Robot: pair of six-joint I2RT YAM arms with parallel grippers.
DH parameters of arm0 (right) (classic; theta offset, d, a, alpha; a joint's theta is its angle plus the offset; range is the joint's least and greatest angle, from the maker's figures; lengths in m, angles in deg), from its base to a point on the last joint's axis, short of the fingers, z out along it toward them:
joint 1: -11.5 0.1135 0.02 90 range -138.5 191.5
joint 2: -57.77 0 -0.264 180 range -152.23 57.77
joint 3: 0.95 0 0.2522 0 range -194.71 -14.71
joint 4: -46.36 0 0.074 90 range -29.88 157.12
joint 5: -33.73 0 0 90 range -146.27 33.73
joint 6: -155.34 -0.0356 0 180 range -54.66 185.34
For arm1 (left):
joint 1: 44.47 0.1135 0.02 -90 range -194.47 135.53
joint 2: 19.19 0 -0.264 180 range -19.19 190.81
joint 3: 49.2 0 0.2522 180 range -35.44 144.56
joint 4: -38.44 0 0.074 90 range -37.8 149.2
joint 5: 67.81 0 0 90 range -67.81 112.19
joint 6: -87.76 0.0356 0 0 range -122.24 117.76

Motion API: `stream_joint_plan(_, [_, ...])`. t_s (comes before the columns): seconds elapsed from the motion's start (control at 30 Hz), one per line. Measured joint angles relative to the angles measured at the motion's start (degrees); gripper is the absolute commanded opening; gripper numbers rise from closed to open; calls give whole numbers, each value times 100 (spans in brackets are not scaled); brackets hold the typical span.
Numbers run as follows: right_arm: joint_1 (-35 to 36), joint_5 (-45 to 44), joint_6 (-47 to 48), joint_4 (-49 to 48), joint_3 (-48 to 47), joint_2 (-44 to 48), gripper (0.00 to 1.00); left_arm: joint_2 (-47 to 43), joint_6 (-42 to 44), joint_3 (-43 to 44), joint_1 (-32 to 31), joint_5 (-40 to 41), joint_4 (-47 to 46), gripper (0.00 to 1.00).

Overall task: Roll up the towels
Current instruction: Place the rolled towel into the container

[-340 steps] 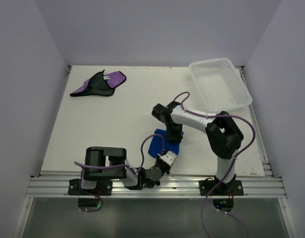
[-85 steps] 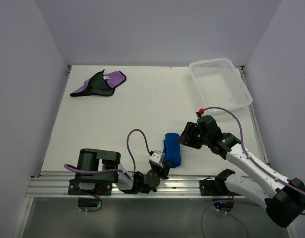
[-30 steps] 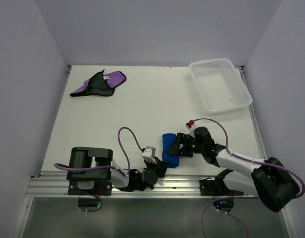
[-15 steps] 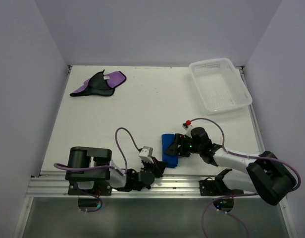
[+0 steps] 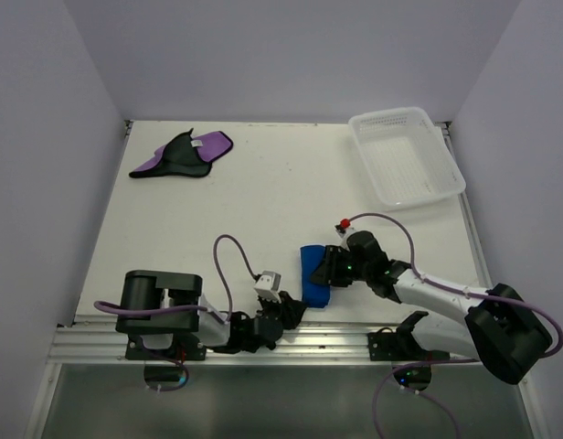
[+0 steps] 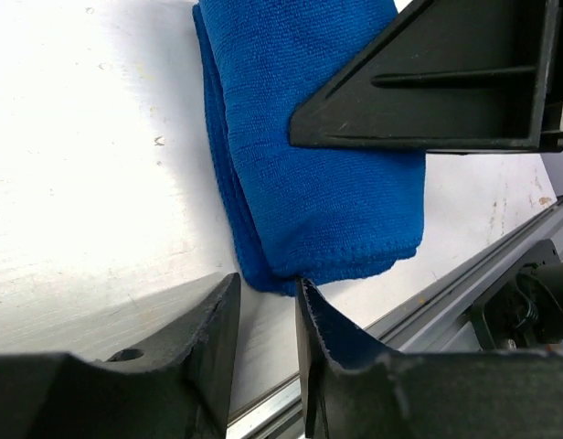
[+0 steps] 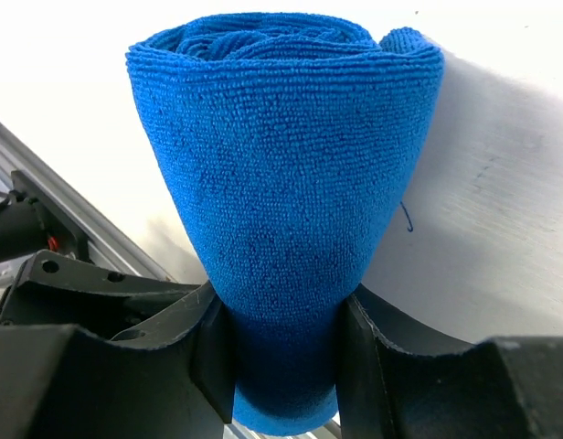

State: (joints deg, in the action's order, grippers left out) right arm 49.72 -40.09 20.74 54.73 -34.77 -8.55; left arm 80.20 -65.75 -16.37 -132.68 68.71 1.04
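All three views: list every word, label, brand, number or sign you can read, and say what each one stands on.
No text can be read in any view.
The white tag on the purple towel: too small to read.
No print shows on the blue towel or the white basket.

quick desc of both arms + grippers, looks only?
Left arm: black links, white wrist box. Right arm: white links, black joints, red cable tip. Purple cable loops on each. Left gripper and right gripper: matte black, flat angular fingers.
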Motion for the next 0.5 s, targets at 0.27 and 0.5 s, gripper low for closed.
stream_joint_plan(0.27, [2, -289, 188, 750, -363, 39, 35, -629, 76, -323, -22, -28, 389, 42])
stream_joint_plan(0.5, [0, -632, 595, 1676, -1226, -116, 35, -1878, 199, -586, -74, 52, 1510, 41])
